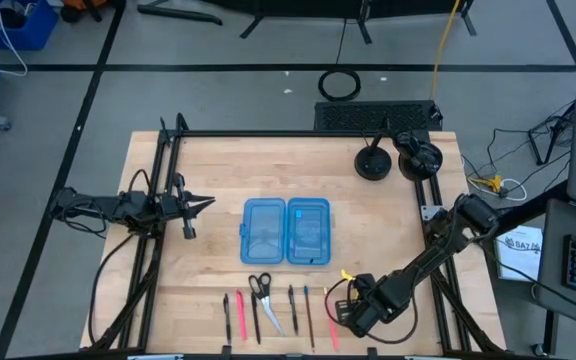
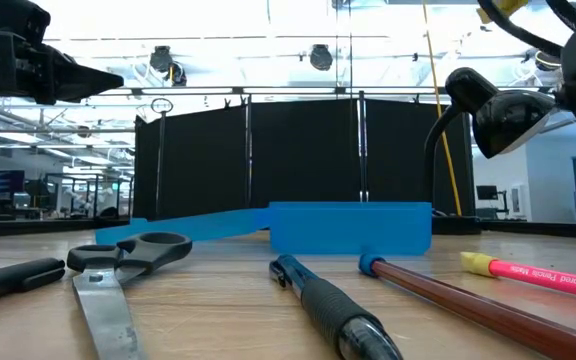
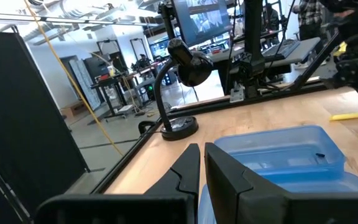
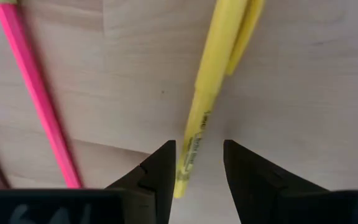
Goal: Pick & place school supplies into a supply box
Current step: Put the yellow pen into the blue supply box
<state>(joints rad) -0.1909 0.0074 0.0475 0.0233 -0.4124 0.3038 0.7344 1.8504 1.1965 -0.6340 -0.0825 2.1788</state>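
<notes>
Right hand (image 4: 197, 165) hangs low over the counter (image 1: 208, 170) with its fingers spread, the yellow pen (image 4: 209, 93) lying lengthwise in the gap between them; nothing is pinched yet. To do this pick well, the hand should come straight down until both tips reach the wood on either side of the barrel, then squeeze on the barrel's middle, not on the clip end farther ahead, so the pen lifts level and does not swing. A pink pencil (image 4: 39, 99) lies off to one side of the hand, apart from the fingers, so it need not be disturbed if the descent stays straight.

Left hand (image 3: 202, 163) waits above the counter with its fingers almost pressed together, holding nothing, with the box (image 1: 286, 231) just ahead of it.

From the right hand, the box is farther in across the counter, open with both halves flat. It appears to hold no supplies; scissors (image 1: 261, 290) and the other pens lie in a row beside the right hand.
</notes>
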